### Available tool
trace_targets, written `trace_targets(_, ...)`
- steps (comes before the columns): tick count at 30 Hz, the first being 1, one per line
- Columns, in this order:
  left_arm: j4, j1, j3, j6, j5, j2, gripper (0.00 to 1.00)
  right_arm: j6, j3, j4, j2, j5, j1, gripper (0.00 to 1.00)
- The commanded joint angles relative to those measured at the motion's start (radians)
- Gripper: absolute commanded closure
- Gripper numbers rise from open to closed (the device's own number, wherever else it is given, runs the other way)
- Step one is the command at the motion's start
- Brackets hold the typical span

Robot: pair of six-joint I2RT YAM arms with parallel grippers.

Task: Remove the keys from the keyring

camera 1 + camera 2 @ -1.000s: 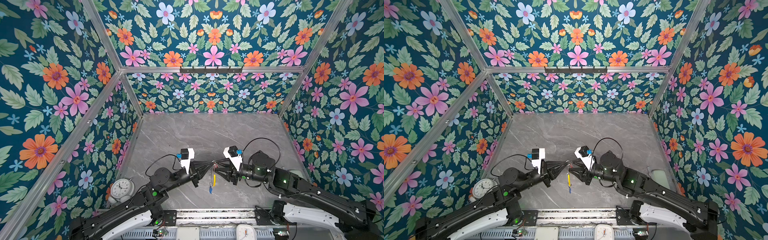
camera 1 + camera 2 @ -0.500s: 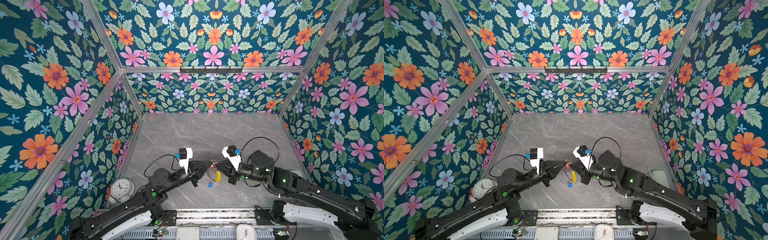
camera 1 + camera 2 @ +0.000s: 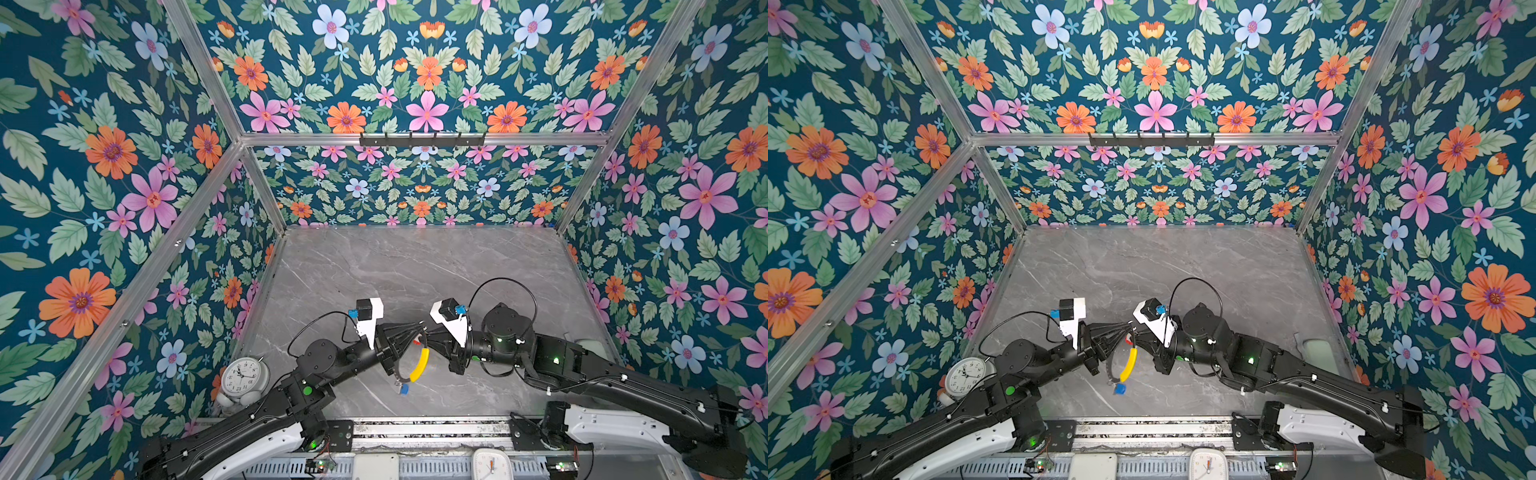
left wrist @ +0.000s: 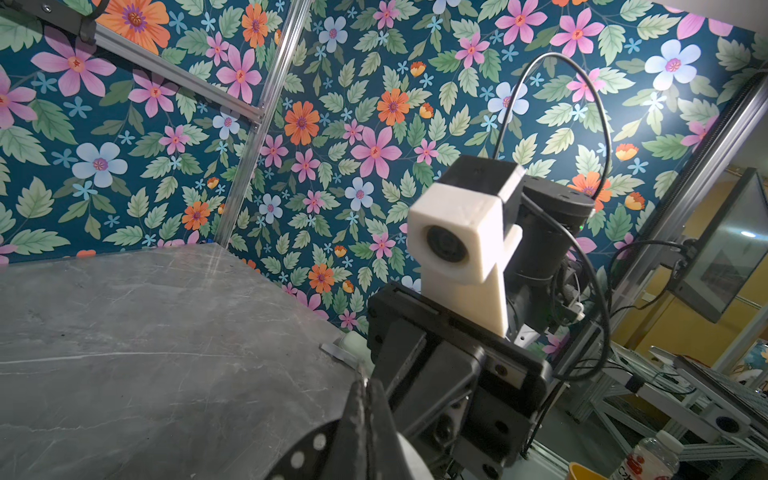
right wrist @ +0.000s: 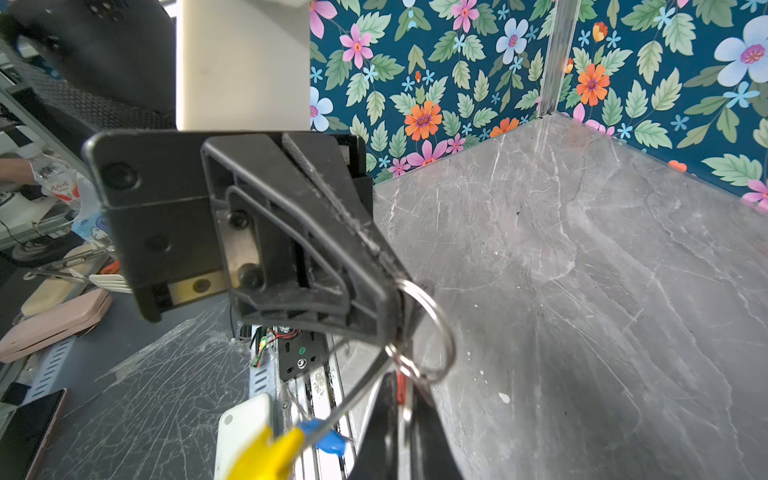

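The keyring [image 3: 399, 370] hangs between my two grippers above the front of the table, its yellow sleeve [image 3: 419, 363] [image 3: 1128, 363] curving down. A key's blue tag [image 3: 404, 389] [image 3: 1120, 389] dangles at the bottom. My left gripper [image 3: 417, 328] [image 4: 365, 386] is shut, and in the right wrist view its fingers [image 5: 374, 291] pinch the hoop's wire [image 5: 357, 390] by a small split ring [image 5: 444, 332]. My right gripper [image 3: 426, 338] [image 5: 401, 399] is shut on the red-tagged key, red [image 5: 400, 388] showing between its jaws. The key blades are hidden.
A white alarm clock [image 3: 243, 376] stands at the front left corner. A pale flat object [image 3: 590, 345] lies by the right wall. A second clock [image 3: 490, 463] and a white box [image 3: 376, 467] sit on the frame in front of the marble table [image 3: 415, 266].
My right gripper has shut on the red tag. The hoop has turned from edge-on to broadside, and the yellow sleeve and blue tag have swung a little left.
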Motion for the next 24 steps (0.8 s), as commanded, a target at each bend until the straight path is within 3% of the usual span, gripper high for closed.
trace_targets(1,0.091,0.001,0.001,-0.01,0.004,0.004,1.0,-0.028,0.004,-0.025,0.012,-0.042,0.015,1.0)
trace_targets(12,0.054,0.001,0.0,0.005,0.018,-0.015,1.0,-0.02,-0.014,-0.031,-0.013,-0.041,0.017,1.0)
trace_targets(18,0.012,0.0,0.01,0.023,0.056,-0.027,1.0,-0.013,-0.035,-0.074,-0.108,-0.009,0.016,0.7)
trace_targets(22,-0.003,0.0,0.024,0.034,0.082,-0.018,1.0,-0.014,-0.048,-0.107,-0.195,0.012,-0.001,0.64)
trace_targets(24,0.001,0.001,0.024,0.037,0.091,-0.008,1.0,0.013,-0.051,-0.1,-0.226,-0.067,-0.068,0.62)
